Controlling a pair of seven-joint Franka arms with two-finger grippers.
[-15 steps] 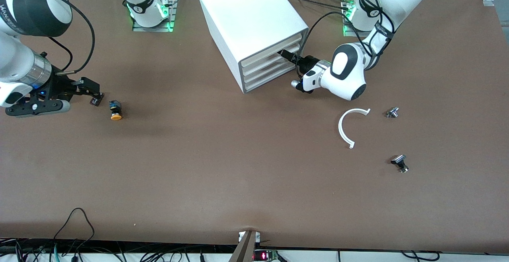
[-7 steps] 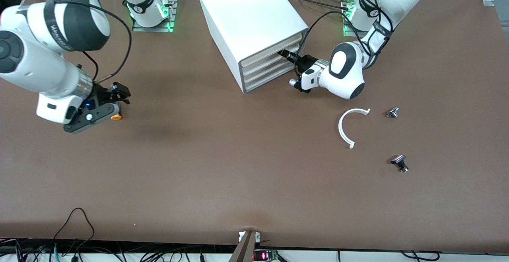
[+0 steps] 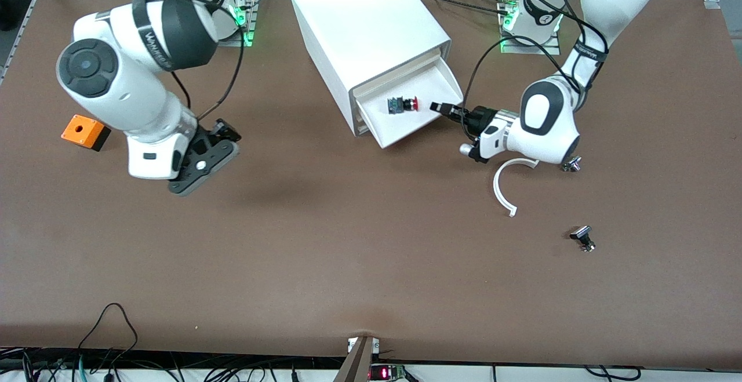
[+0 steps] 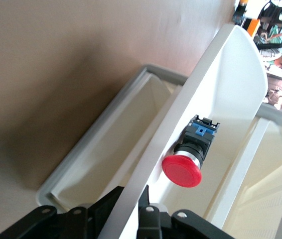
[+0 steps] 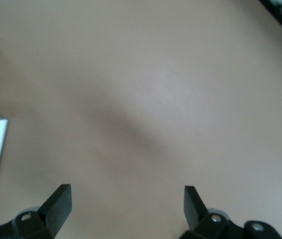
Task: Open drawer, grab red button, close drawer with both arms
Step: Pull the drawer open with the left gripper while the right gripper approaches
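- A small metal part (image 3: 582, 237) lies nearest the front camera, toward the left arm's end of the table.
- A white C-shaped ring (image 3: 505, 186) lies a little farther back, with a second metal part (image 3: 571, 164) beside it, partly under the left arm.
- The right gripper (image 3: 225, 136) hangs over bare table toward the right arm's end, its fingers (image 5: 59, 201) spread wide and holding nothing.
- An orange box (image 3: 85, 132) sits near the table edge at that same end.
- The left gripper (image 3: 443, 108) is at the front edge of the drawer (image 3: 432, 118), its jaws pinched narrow on that edge; the left wrist view shows the drawer wall (image 4: 146, 174) running between the fingers.
- The drawer stands pulled out of the cabinet (image 3: 366, 28) and sits level above the table.
- The button (image 3: 402, 105) lies on its side inside the open drawer, red cap (image 4: 182, 171) pointing toward the left gripper, apart from it.
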